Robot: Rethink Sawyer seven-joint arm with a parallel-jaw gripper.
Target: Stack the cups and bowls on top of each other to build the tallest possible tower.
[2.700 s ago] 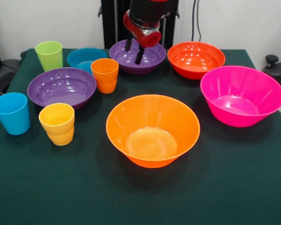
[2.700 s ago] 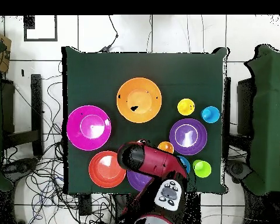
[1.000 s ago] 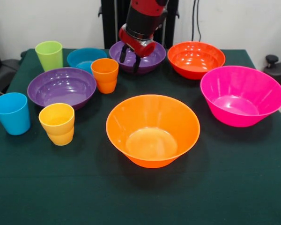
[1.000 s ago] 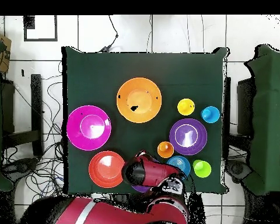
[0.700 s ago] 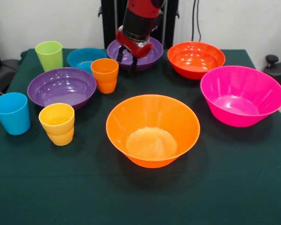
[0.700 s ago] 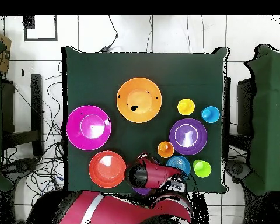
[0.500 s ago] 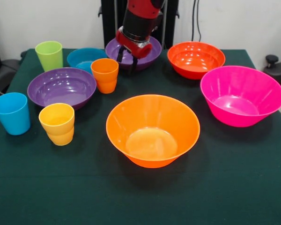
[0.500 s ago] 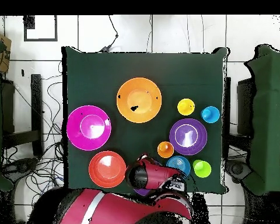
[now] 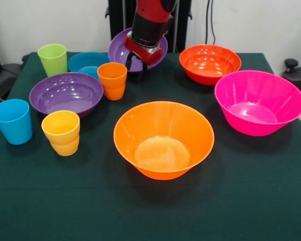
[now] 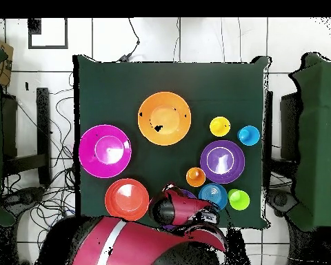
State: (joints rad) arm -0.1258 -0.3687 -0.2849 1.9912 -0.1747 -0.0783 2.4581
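My gripper (image 9: 135, 65) is open at the near rim of a purple bowl (image 9: 120, 48), which stands tilted at the table's far side. In the overhead view the arm (image 10: 169, 207) covers this bowl. The wide orange bowl (image 9: 163, 138) (image 10: 165, 118) stands alone at the middle. The orange cup (image 9: 112, 80) (image 10: 196, 177) stands just left of my gripper. The second purple bowl (image 9: 66, 93) (image 10: 222, 161), small blue bowl (image 9: 88, 63), lime green cup (image 9: 52, 59), blue cup (image 9: 12, 120) and yellow cup (image 9: 61, 132) stand to the left. Nothing is stacked.
The red-orange bowl (image 9: 209, 63) (image 10: 126, 199) stands right of my gripper at the far side. The wide pink bowl (image 9: 258, 100) (image 10: 105, 151) stands at the right edge. The green tablecloth (image 9: 150, 211) lies bare along the near side.
My gripper came down open on the far purple bowl's rim and tilted it, shifting slightly left towards the orange cup. The small blue bowl has also shifted slightly left; the other cups and bowls have not moved.
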